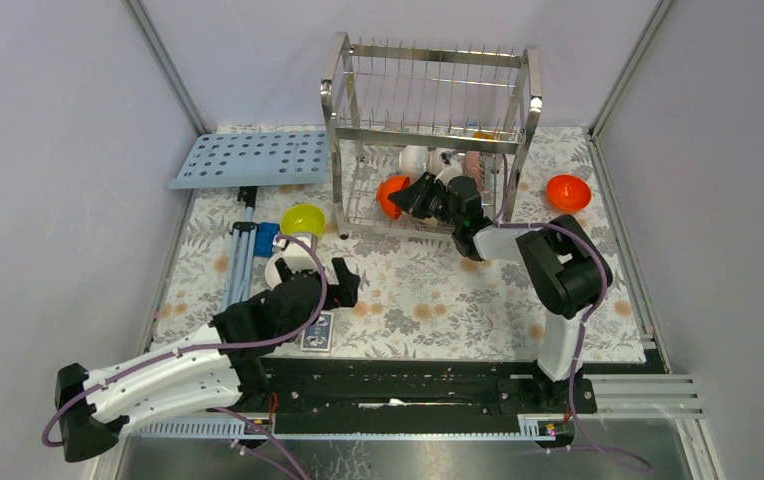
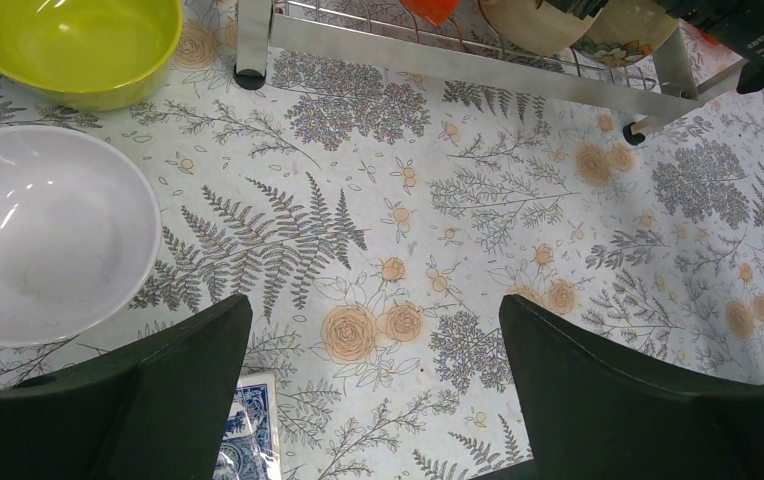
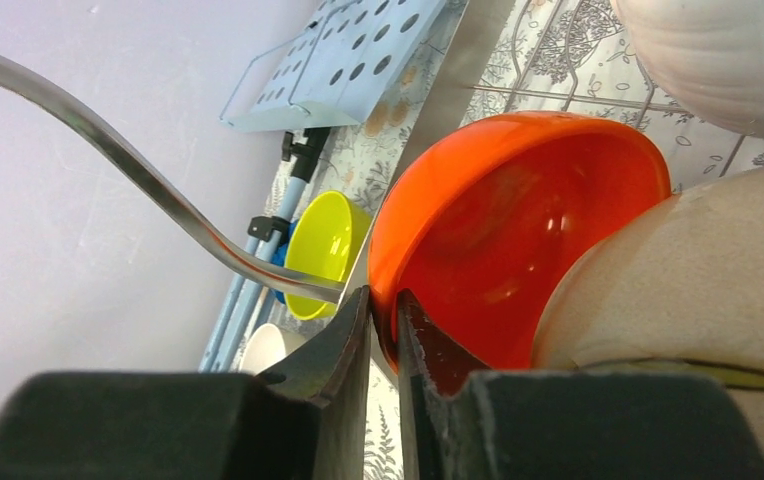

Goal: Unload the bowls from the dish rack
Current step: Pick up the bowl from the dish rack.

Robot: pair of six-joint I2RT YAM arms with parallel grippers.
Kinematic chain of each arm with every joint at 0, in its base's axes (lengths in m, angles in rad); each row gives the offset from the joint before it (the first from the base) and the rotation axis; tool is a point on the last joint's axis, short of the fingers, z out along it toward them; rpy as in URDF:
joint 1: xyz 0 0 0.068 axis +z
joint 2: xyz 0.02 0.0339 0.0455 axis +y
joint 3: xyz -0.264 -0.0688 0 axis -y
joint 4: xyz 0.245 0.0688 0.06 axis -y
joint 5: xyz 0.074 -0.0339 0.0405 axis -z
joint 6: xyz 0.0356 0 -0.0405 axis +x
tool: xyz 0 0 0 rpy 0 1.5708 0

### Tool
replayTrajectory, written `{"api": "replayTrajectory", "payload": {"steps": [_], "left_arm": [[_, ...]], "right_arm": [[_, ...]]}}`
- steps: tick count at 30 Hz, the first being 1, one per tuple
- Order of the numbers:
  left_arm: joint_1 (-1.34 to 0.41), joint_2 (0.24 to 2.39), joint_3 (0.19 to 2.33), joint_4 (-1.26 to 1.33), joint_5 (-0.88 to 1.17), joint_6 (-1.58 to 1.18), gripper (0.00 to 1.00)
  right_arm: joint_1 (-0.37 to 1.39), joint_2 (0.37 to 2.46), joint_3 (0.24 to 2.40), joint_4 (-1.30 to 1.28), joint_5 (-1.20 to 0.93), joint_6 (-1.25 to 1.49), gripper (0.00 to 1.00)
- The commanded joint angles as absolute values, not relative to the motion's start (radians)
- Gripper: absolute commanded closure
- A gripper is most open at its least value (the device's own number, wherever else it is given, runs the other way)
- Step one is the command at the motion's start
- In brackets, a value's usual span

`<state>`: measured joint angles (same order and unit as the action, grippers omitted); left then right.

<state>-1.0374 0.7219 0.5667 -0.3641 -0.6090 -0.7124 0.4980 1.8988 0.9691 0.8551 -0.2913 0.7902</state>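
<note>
The steel dish rack (image 1: pixel 428 90) stands at the back of the table. On its lower tier an orange-red bowl (image 3: pixel 518 230) stands on edge, beside a beige bowl (image 3: pixel 688 280) and a white one (image 3: pixel 728 60). My right gripper (image 3: pixel 382 300) reaches into the rack with its fingers pinched on that orange-red bowl's rim (image 1: pixel 390 192), one finger inside and one outside. My left gripper (image 2: pixel 376 330) hovers wide open over bare tablecloth, holding nothing. A white bowl (image 2: pixel 48 235) and a yellow-green bowl (image 2: pixel 73 45) sit on the table to its left. Another orange-red bowl (image 1: pixel 568 191) rests right of the rack.
A light-blue perforated tray (image 1: pixel 250 158) lies at the back left, with blue rods beside it. A blue patterned card box (image 2: pixel 248 430) lies under my left gripper. A curved rack wire (image 3: pixel 138 170) runs close to my right gripper's left finger.
</note>
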Motion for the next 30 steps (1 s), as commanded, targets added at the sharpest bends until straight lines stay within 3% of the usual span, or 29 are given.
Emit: {"api": "replayTrajectory", "payload": {"steps": [1, 30], "left_arm": [[-1.033, 0.717, 0.563, -0.326, -0.604, -0.724, 0.01], [-1.032, 0.695, 0.567, -0.344, -0.607, -0.738, 0.01]], "right_arm": [[0.491, 1.923, 0.945, 1.033, -0.388, 0.901, 1.0], [0.487, 1.961, 0.957, 1.359, -0.487, 1.152, 1.0]]}}
